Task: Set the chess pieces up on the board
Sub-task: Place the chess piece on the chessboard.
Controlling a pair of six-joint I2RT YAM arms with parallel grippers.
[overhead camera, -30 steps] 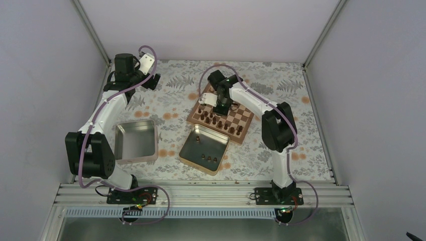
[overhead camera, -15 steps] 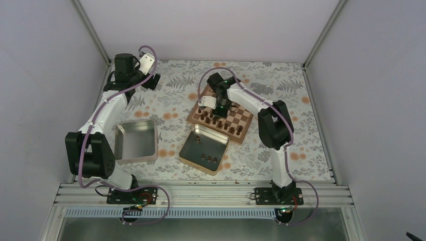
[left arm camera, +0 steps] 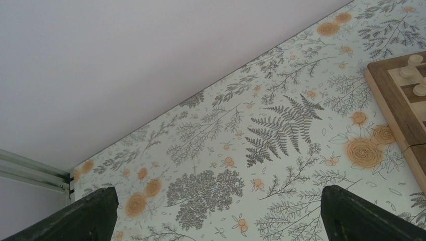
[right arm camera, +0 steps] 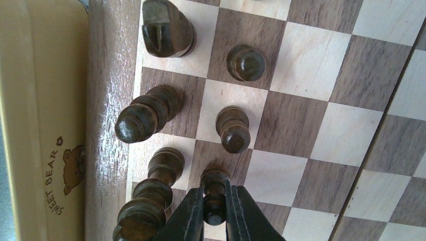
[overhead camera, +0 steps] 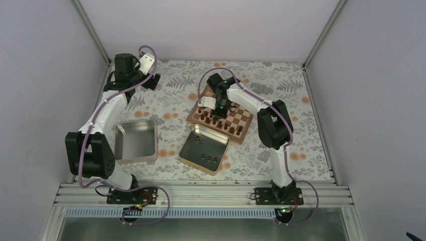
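The board (overhead camera: 246, 119) lies at the table's centre, with dark brown chess pieces (overhead camera: 213, 120) along its near edge. In the right wrist view two rows of dark pieces (right arm camera: 235, 128) stand on the board (right arm camera: 346, 130). My right gripper (right arm camera: 215, 208) is shut on a dark pawn (right arm camera: 214, 187), and the pawn's base is at a dark square in the second row. In the top view that gripper (overhead camera: 217, 108) is over the board's left part. My left gripper (left arm camera: 216, 216) is open and empty. It hangs over the tablecloth at the far left (overhead camera: 150, 80).
An empty metal tin (overhead camera: 135, 142) sits near the left arm. A second tin (overhead camera: 193, 150) in front of the board holds several dark pieces (overhead camera: 208, 159). Pale pieces (left arm camera: 412, 65) stand at the board's far corner. The tin's lid edge (right arm camera: 45, 125) borders the board.
My right gripper has shifted slightly left and down over the board's left part. The left arm has not moved.
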